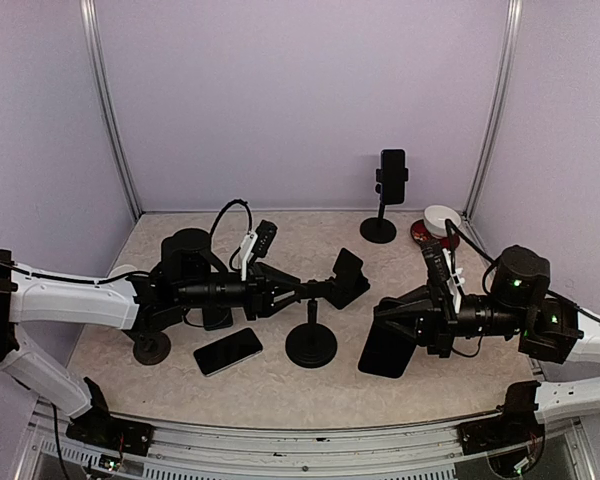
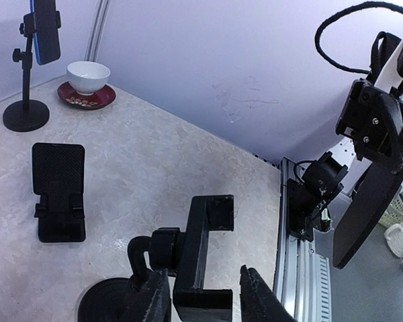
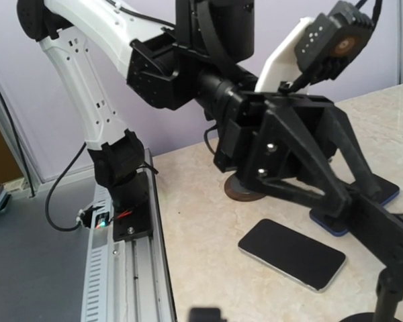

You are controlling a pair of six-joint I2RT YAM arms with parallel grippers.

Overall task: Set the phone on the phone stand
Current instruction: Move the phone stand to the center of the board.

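A black phone stand with a round base (image 1: 311, 345) stands at the table's middle. Its clamp bracket (image 2: 200, 258) lies between my left gripper's (image 1: 315, 290) fingers (image 2: 258, 298). The jaws are open, with a gap on the right side. My right gripper (image 1: 405, 318) is shut on a dark phone (image 1: 387, 347) and holds it tilted just right of the stand. It also shows in the left wrist view (image 2: 366, 201). A second phone (image 1: 227, 351) lies flat on the table left of the stand, and also shows in the right wrist view (image 3: 292, 253).
A tall stand holding a phone (image 1: 391, 175) is at the back. A white bowl on a red saucer (image 1: 439, 220) sits at the back right. A small black folding stand (image 1: 348, 272) is behind the clamp. A round base (image 1: 152, 347) is under the left arm.
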